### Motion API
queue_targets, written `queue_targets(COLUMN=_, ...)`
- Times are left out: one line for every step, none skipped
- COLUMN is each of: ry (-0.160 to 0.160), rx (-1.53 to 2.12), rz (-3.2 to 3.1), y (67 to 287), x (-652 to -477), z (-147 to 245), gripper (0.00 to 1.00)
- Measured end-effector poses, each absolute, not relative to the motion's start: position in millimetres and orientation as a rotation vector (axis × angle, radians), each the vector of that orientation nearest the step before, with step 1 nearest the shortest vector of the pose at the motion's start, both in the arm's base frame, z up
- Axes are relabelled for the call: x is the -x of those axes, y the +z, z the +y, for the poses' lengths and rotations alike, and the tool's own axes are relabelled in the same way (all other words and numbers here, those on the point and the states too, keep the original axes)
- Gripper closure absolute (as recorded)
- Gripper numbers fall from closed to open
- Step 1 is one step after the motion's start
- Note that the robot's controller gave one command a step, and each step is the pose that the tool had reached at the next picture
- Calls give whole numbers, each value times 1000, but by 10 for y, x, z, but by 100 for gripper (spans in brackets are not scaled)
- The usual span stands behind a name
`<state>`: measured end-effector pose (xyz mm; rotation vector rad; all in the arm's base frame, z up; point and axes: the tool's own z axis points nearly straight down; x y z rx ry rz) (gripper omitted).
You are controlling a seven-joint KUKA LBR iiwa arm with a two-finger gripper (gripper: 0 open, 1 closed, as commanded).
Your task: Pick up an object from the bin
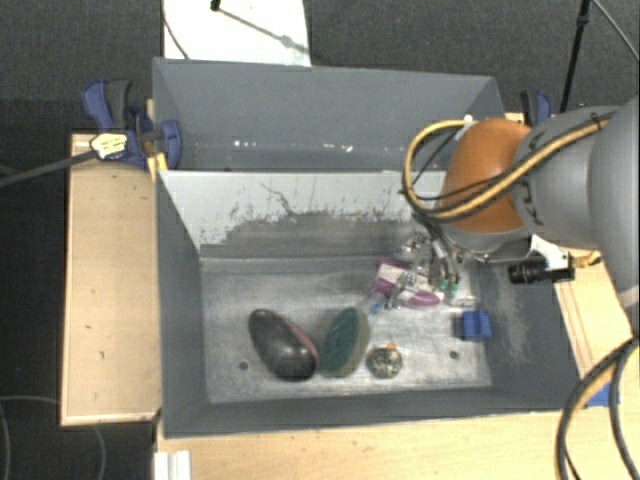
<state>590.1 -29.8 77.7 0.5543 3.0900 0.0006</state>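
Camera view: the tool (432, 271) hangs just beside a purple-and-white object (398, 284); its grip cannot be told.

**Bin floor: left and back open, front middle barred**

I see bare floor in the grey metal bin (230, 298) along its left side and under the back wall. Three things bar the front middle in a row: a dark oval stone-like lump (282, 344) against a dark green oval pad (342, 341), then a small mottled round ball (385, 361) just beside. A small blue block (472, 325) sits to the right with free floor around it. The gripper (435, 273) and orange-covered wrist (485, 188) overhang purple-and-white clutter (405, 286) at right rear.
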Motion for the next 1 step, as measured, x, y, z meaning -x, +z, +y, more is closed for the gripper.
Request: queue_targets(ry=0, rx=-293, rz=3120, y=2124, x=-5368, z=-547, gripper=100)
